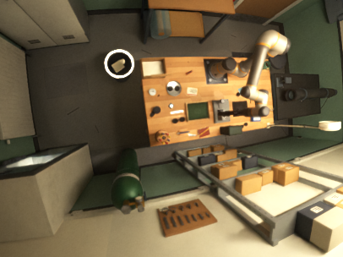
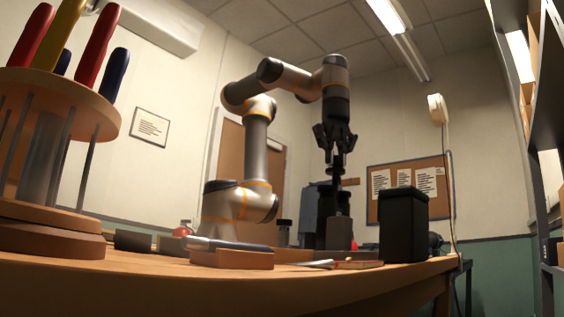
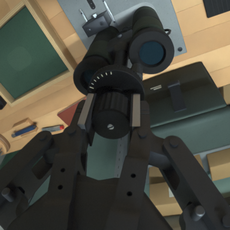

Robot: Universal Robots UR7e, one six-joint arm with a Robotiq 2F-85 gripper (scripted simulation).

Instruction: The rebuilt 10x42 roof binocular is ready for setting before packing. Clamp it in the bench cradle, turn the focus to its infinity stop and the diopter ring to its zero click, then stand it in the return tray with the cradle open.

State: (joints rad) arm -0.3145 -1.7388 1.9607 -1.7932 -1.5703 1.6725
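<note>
My gripper points straight down over the bench cradle near the right end of the workbench and is closed around the binocular's ribbed focus wheel. The black binocular stands upright in the cradle with its eyepieces up. One eyepiece shows plainly; the other is half hidden behind a dial plate with white tick marks. From the second side camera the gripper sits atop the wheel above the cradle block. The green-lined tray lies just left of the cradle.
The bench's near edge runs close to the cradle, with a black box on it. A dark case lies beside the cradle. A screwdriver rack, small tools and a wooden tray fill the left half. Shelving with cartons stands alongside.
</note>
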